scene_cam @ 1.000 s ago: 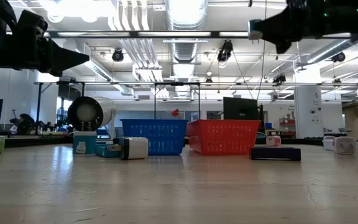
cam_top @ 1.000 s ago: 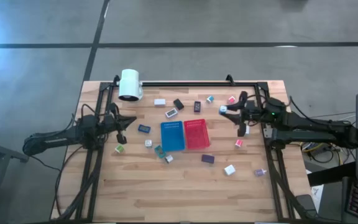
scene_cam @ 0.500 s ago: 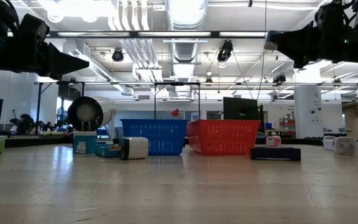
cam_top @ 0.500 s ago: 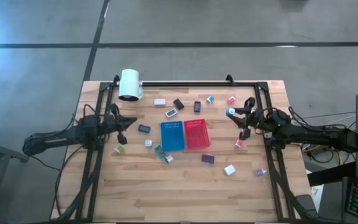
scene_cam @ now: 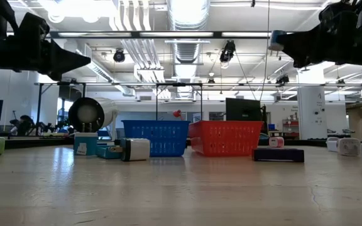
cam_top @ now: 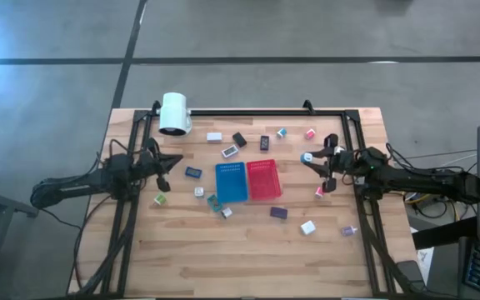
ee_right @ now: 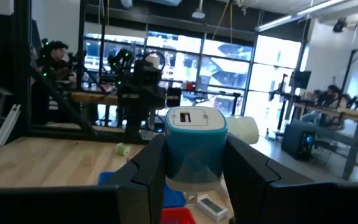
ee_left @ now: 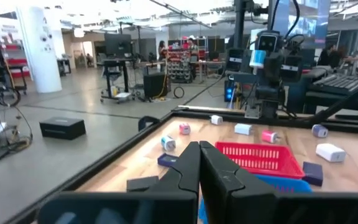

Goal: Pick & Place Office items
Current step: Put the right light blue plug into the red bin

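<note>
My right gripper hangs in the air over the table's right part, right of the red tray, shut on a small teal-and-white block, which the low view shows high above the table. Other office items lie scattered on the wood: a white one, a black one, a pink one, a dark blue one, a green one, a pink one under my right arm. My left gripper waits shut above the table's left side, its fingers closed together. My right gripper pinches the teal-and-white block between its two fingers, one on each of its teal sides. The white end sticks out past the fingertips. The fingers lie about level, pointing toward the table's left. The block is lifted clear.
A blue tray and a red tray sit side by side mid-table. A big white lamp head stands at the far left corner. A dark frame runs along the far edge and both sides. Bare wood lies along the near edge.
My right gripper, still shut on the teal-and-white block, has drawn back toward the table's right edge and a little toward the near edge, and has sunk slightly. The left arm has kept still.
</note>
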